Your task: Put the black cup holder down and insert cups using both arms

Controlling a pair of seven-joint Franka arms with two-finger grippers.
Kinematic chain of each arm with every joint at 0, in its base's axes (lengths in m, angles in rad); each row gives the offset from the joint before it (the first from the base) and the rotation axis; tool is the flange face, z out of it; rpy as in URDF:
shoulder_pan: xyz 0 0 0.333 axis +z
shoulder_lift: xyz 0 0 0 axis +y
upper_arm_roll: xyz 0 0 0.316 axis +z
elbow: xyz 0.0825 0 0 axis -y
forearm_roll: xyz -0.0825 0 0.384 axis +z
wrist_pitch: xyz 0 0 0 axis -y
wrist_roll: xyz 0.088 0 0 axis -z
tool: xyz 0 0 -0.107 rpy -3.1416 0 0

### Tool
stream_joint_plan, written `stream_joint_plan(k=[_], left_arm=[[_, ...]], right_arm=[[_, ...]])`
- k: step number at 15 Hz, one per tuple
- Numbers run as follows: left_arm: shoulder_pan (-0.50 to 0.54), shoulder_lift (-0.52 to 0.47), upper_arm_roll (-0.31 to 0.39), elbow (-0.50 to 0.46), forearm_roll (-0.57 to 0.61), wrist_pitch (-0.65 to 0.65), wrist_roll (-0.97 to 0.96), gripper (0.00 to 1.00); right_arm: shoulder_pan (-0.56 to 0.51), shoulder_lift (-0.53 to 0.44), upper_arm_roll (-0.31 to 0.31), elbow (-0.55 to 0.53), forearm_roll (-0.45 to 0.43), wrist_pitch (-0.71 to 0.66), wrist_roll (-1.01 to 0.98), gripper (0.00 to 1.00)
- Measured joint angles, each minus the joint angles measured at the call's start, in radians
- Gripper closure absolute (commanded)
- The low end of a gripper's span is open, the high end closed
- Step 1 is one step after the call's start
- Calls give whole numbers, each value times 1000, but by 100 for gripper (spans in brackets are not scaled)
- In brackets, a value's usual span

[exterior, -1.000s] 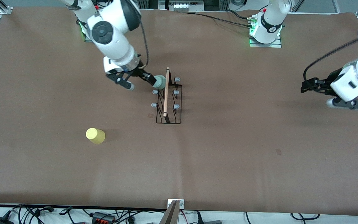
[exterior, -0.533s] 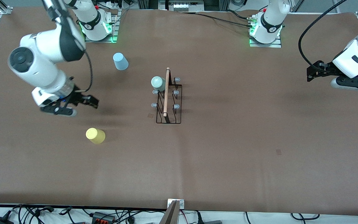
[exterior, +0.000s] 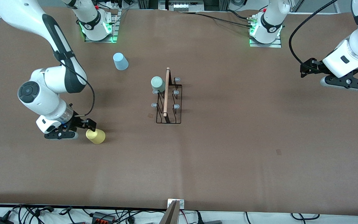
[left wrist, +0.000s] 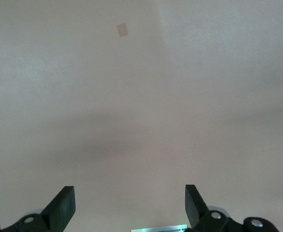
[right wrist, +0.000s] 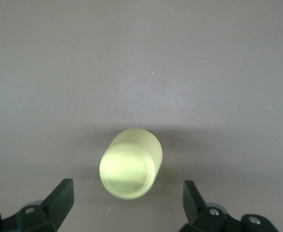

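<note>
The right gripper [right wrist: 126, 205], spread wide, sits just beside the yellow cup [exterior: 95, 136]; the left gripper [exterior: 334, 76], wide too, waits

the front camera is looking down from high across the brown table [exterior: 228, 161], facing the two arm bases at its 12 o'clock edge and taking in the whole surface. the right wrist camera is pointing down close over the yellow cup [right wrist: 130, 163] (seen in the front view too [exterior: 95, 136], toward 8 o'clock). the left wrist camera is hanging over bare table [left wrist: 141, 96] at the left arm's end, near 2 o'clock in the front view.
</note>
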Motion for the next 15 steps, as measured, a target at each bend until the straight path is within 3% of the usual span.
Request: stream_joint_plan(k=[7,12,15], left_arm=[[2,16,-5,1,-32,-51,0,0],[19,22,5,9,-32,-24,0,0],[44,21,7,56,-35,-14,0,0]], right_arm=[[4,91,0,4,-8,92,0,1],[10,110,0,5,-9,105,-6,67],[10,101,1,19,-9,81,-8,74]])
